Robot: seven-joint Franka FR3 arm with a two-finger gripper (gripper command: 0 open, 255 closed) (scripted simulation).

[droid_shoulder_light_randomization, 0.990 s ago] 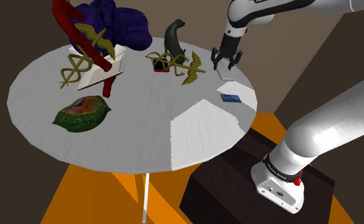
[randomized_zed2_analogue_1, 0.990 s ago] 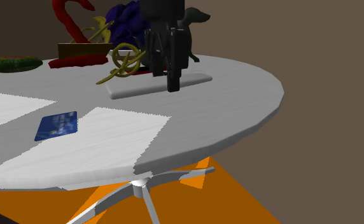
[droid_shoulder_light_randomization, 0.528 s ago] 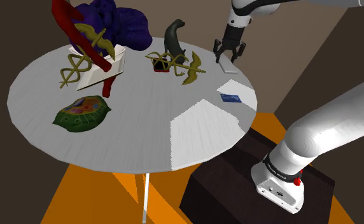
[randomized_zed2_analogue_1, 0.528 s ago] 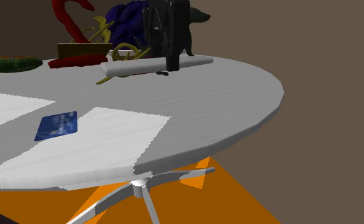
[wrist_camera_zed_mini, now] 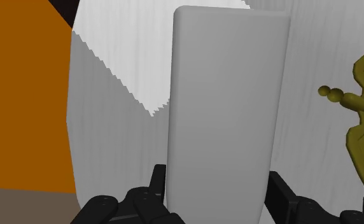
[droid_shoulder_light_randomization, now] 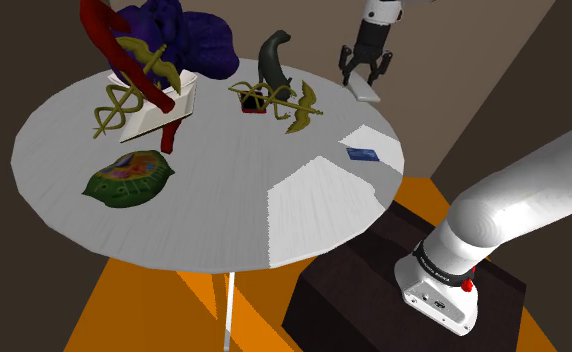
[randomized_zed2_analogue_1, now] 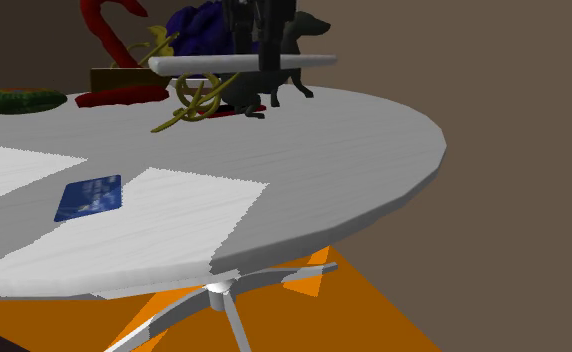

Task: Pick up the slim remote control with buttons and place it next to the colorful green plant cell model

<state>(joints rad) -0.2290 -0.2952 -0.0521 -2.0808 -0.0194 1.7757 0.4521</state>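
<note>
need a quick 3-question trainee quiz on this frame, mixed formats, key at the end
1. True or false: the grey remote lies flat on the table.
2. Pick one. The gripper is: A) open above the remote; B) shut on the remote; C) shut on nothing.
3. Fill the blank: in the shoulder view, the green plant cell model lies near the table's ___ edge, far from the remote.

Key:
1. False. It is held in the air above the tabletop.
2. B. In the wrist view the fingers clasp it from both sides.
3. left
</note>
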